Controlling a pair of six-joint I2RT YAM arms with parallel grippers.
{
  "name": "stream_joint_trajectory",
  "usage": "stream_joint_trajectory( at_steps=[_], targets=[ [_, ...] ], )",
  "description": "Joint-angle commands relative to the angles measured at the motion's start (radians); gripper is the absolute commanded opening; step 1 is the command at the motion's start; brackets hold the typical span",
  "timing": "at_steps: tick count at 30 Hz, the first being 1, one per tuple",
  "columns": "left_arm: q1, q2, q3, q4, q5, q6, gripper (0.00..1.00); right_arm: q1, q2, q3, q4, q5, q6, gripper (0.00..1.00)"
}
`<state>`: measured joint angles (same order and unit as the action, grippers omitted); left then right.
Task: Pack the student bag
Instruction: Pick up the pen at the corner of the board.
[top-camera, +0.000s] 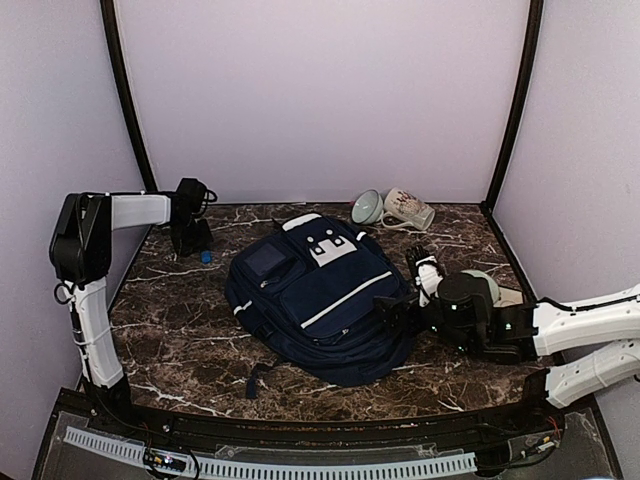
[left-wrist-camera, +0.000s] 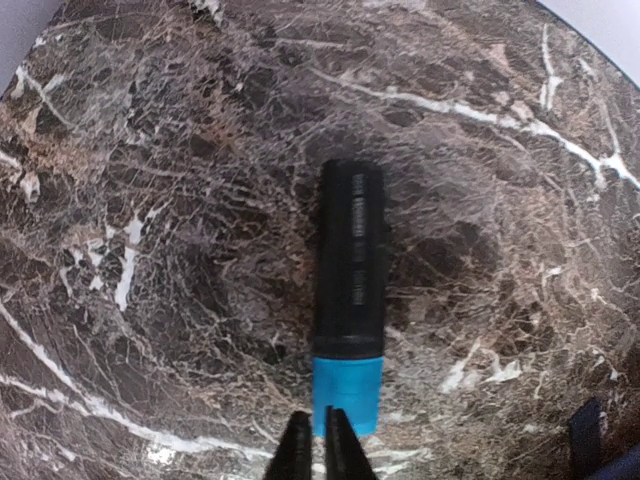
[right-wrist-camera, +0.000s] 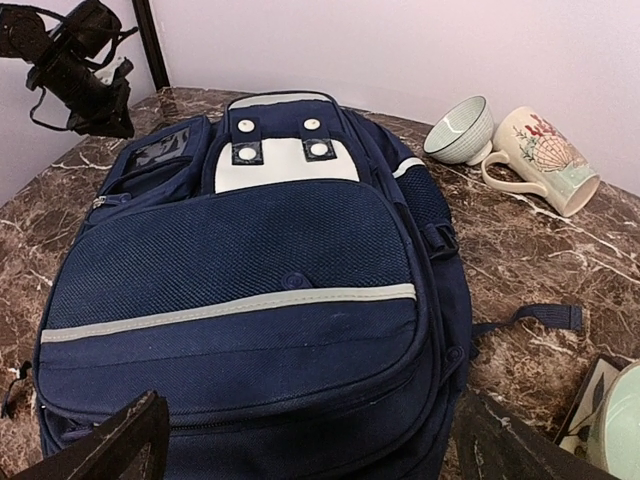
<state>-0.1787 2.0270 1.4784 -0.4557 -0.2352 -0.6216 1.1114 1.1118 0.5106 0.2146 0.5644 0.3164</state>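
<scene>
Finds the large navy-blue fabric backpack with white stripe trim (top-camera: 320, 295) lying flat on the dark veined marble table (top-camera: 180, 330), front pockets upward and zips seemingly closed, directly ahead of the right pincer (right-wrist-camera: 310, 452) and right up against it. Shows that pincer spread wide, its fingers hovering at the bag's near edge, gripping nothing; probably placed there to steady the bag or reach a zip, a way in being the first need of any packing. Places the left pincer (left-wrist-camera: 320, 450) well apart from the bag, closed with tips together and nothing visible between them, poised at the blue-capped end of a black cylindrical marker (left-wrist-camera: 352, 290) lying flat just ahead. Cannot settle contact with the cap from this angle. Reads as lining up along the marker's length for a pick, though needing to open before any grasp. Leaves a pale green ceramic bowl (right-wrist-camera: 460, 130) and a cream patterned ceramic mug (right-wrist-camera: 540, 160), both tipped over and just beside each other, beyond the bag and off to the right pincer's right. Judges the task barely begun.
</scene>
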Motion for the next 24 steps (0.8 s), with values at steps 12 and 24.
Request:
stream_joint_trajectory(
  at_steps=[12,24],
  targets=[
    [-0.015,-0.030,-0.037,0.134,0.041,0.119,0.92,-0.008,0.024,0.017,0.045,0.002,-0.018,1.00],
    [-0.014,0.052,-0.026,0.116,0.041,0.103,0.65,-0.009,-0.028,-0.017,0.038,0.009,-0.012,1.00]
  ],
)
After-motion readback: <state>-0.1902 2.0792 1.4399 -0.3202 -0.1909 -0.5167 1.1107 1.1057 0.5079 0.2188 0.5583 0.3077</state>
